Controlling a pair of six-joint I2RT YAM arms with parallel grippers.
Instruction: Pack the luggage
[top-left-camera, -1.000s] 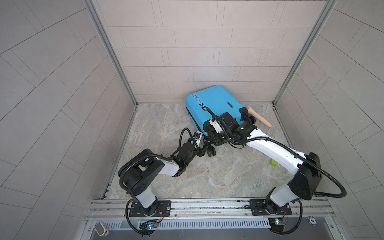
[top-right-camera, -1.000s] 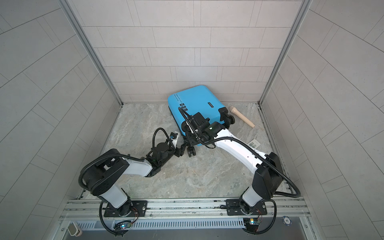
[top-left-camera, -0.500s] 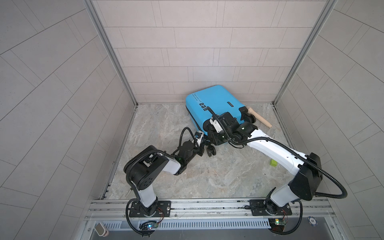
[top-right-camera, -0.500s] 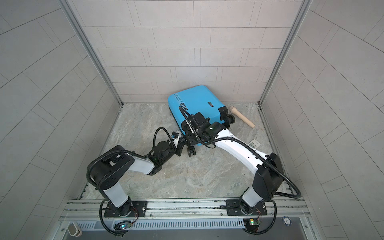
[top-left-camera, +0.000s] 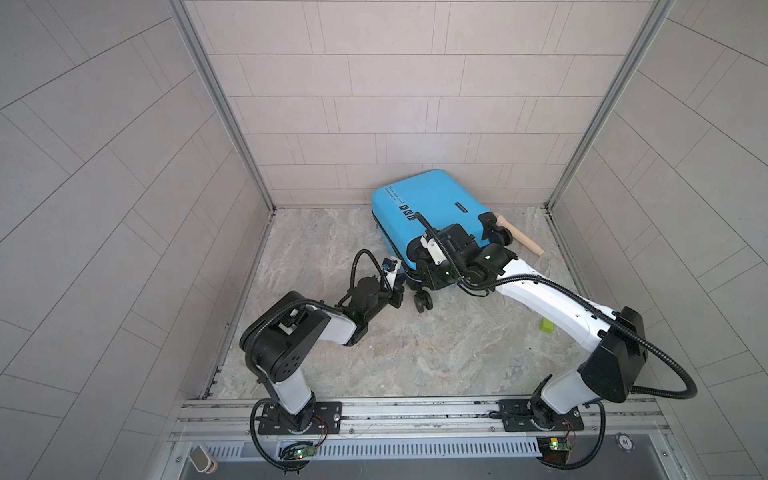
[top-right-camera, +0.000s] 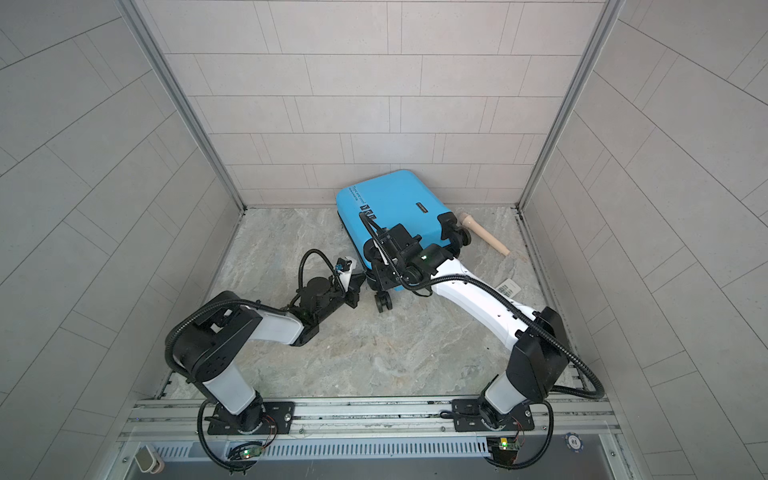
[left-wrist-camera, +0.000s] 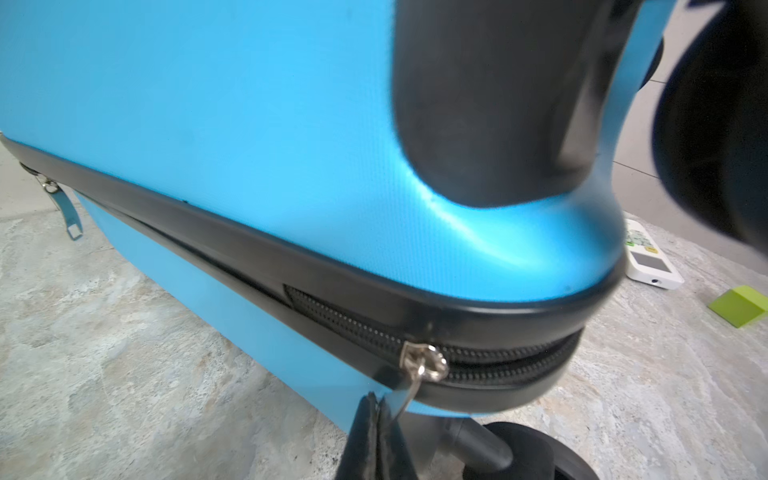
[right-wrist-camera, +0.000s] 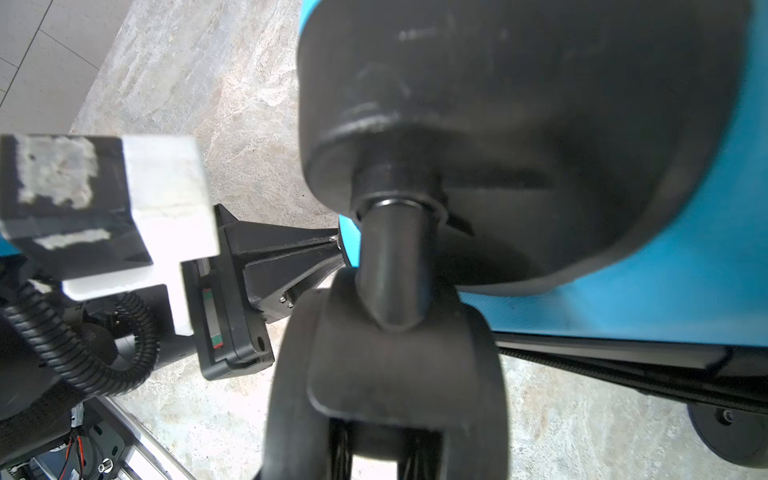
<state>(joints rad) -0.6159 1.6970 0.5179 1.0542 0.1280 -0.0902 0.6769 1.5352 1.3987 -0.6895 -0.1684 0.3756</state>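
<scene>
The left gripper (left-wrist-camera: 376, 424) is reaching in low from 7 o'clock of the luggage (top-left-camera: 432, 199). Its fingertips are pressing together on the thin metal zipper pull (left-wrist-camera: 406, 395) hanging from the slider (left-wrist-camera: 424, 365) at the near corner. That pinch is probably meant for dragging the slider along the black zipper track to close the two shells. Just beside it, a spinner wheel (top-left-camera: 423, 300) is sticking out toward 6 o'clock. The bright-blue case is lying flat on one shell with its printed face up, at about 12 to 1 o'clock of the marbled floor (top-left-camera: 374, 353) and close to the back wall (top-left-camera: 415, 124). Its long axis is running from 11 to 5 o'clock, with the wheel end pointing toward 5. The right gripper (top-left-camera: 430, 272) is working at that wheel-end corner, likely steadying the case against the zipper's tug. Whether its jaws are apart or clamped cannot be told, because the caster is filling its wrist view. At 3 o'clock of the case a wooden handle (top-left-camera: 519, 237) is lying loose, and a green block (top-left-camera: 547, 325) is sitting well apart toward 4 o'clock.
</scene>
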